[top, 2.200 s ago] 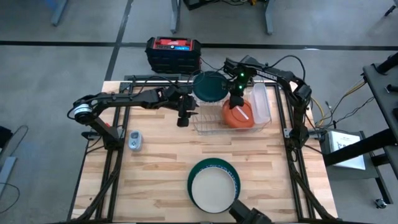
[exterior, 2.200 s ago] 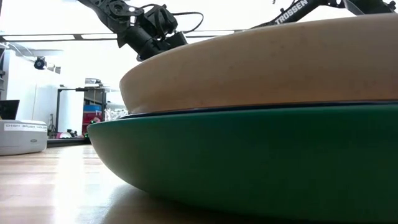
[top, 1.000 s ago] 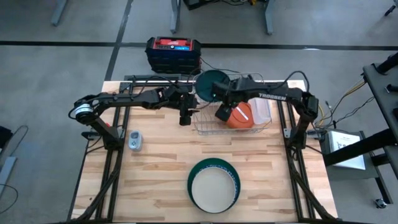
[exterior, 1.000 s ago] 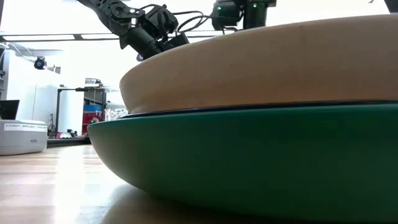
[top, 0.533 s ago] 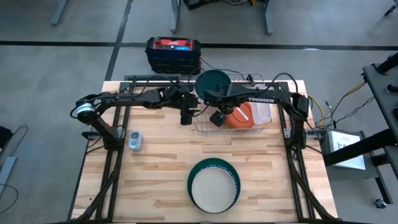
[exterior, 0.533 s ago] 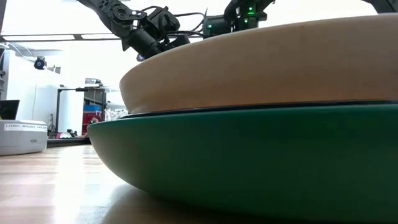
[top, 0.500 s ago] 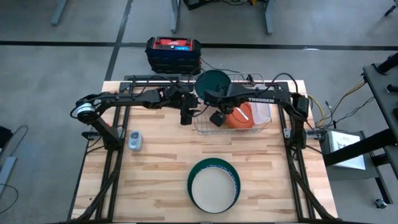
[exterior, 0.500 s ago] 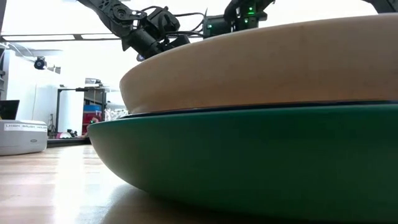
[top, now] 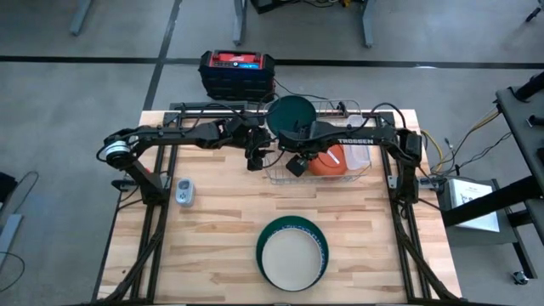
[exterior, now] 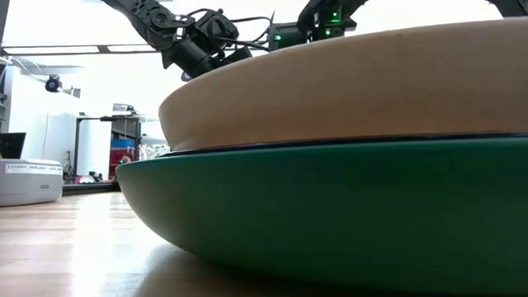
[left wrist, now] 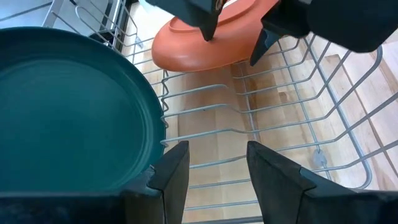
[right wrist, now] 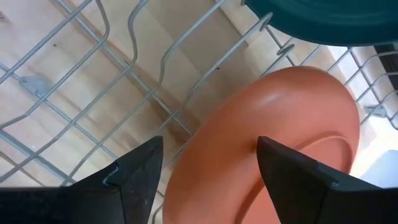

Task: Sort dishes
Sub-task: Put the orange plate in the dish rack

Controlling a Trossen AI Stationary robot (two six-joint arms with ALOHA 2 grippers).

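**Both grippers parked over the wire rack**

Smooth matte orange dish (right wrist: 267, 155) leans tilted in the thin silver wire rack (left wrist: 273, 124), and the right gripper (right wrist: 205, 162) has its 2 fingers spread wide with the dish's rounded edge sitting between them. The left gripper (left wrist: 214, 168) is also parted, holding nothing, with the glossy dark green plate (left wrist: 68, 112) just beside one finger. A white dish nested in a green one (top: 292, 252) sits well apart on the pale wood table (top: 212, 221).

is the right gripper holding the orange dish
No: in the right wrist view the right gripper is open, its fingers on either side of the orange dish in the wire rack, not closed on it.
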